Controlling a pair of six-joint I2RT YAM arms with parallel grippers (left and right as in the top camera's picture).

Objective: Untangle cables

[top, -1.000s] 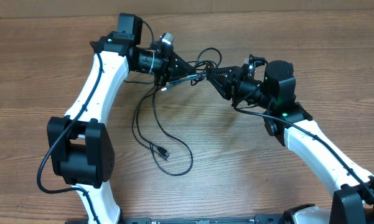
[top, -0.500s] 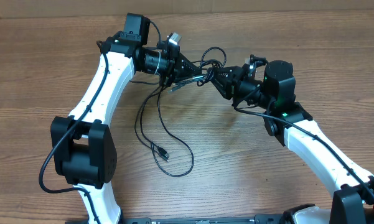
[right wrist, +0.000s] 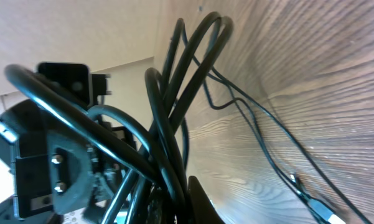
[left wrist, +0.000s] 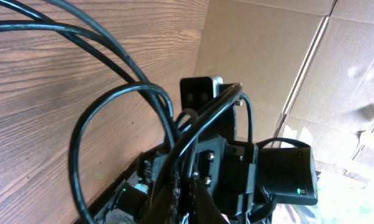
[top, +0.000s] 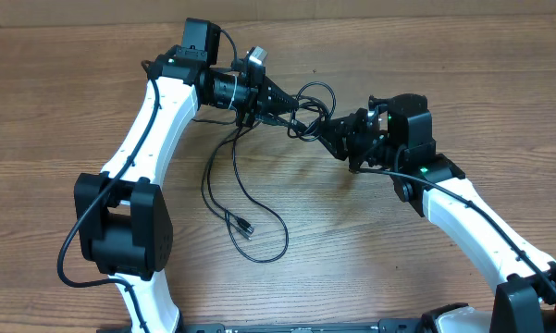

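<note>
The cables are thin black cords bunched in a knot (top: 311,104) between my two grippers, raised above the wooden table. Long loops (top: 224,171) hang from the knot down to the table, and one ends in a small plug (top: 244,226). My left gripper (top: 293,118) is shut on the bundle from the left; its wrist view shows the cords (left wrist: 121,93) arching over the jaws (left wrist: 188,202). My right gripper (top: 327,130) is shut on the same bundle from the right; its wrist view shows the cords (right wrist: 174,106) at the jaws (right wrist: 174,202) and the plug (right wrist: 316,205) on the table.
The wooden table (top: 370,259) runs under both arms. A loose cable loop (top: 276,242) lies front of centre. The left arm's base (top: 192,326) stands at the front left. Cardboard boxes (left wrist: 311,74) stand beyond the table's far edge.
The left gripper moved right toward the right gripper, then held. The right gripper shifted slightly toward the front with the bundle. The knot's loops hang looser between the two grippers.
</note>
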